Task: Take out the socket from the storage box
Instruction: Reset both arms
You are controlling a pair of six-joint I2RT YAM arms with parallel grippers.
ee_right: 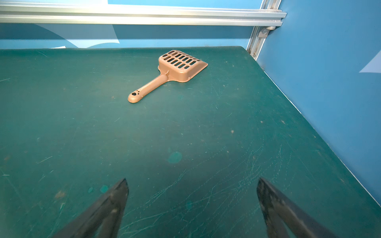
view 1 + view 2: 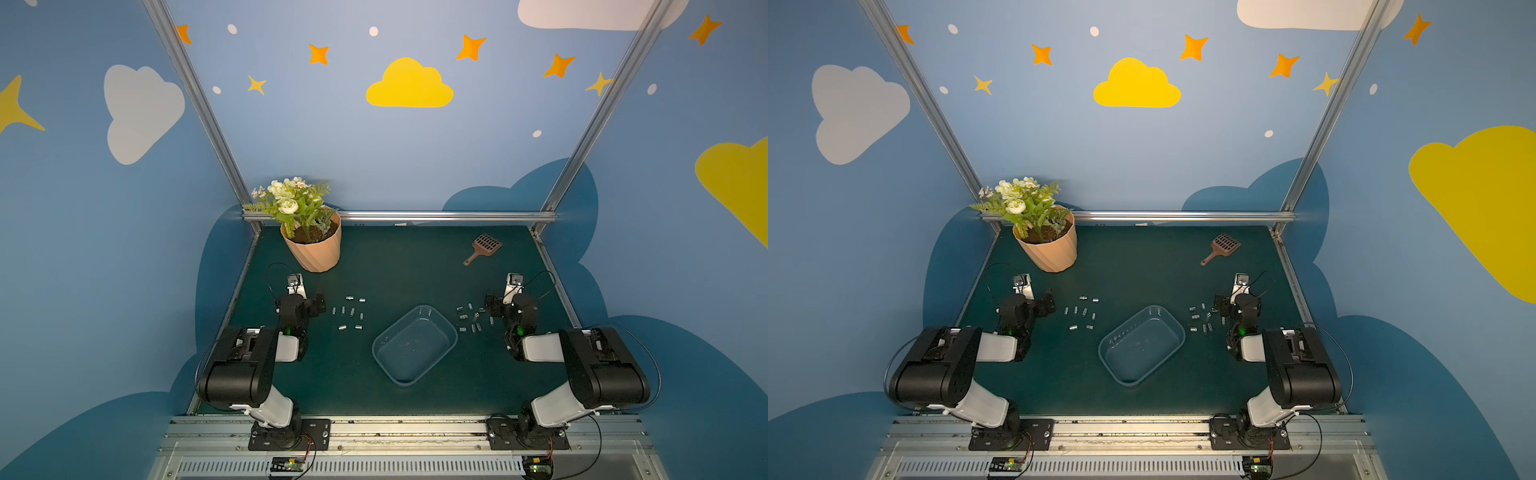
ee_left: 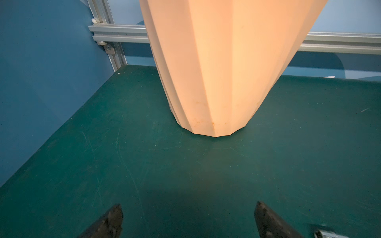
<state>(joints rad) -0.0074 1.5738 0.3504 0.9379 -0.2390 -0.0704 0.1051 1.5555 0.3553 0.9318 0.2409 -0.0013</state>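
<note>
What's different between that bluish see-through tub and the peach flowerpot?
The storage box is shallow, rectangular and see-through blue-grey; the flowerpot is tall, round, ribbed and solid peach. The storage box looks almost empty, while the flowerpot holds soil and white flowers. The storage box sits near the front centre; the flowerpot stands in the far left corner. Both rest upright and open-topped on the green table.

translucent glossy plastic storage box (image 2: pixel 434 322), scuffed matt green table (image 1: pixel 185 127)
</note>
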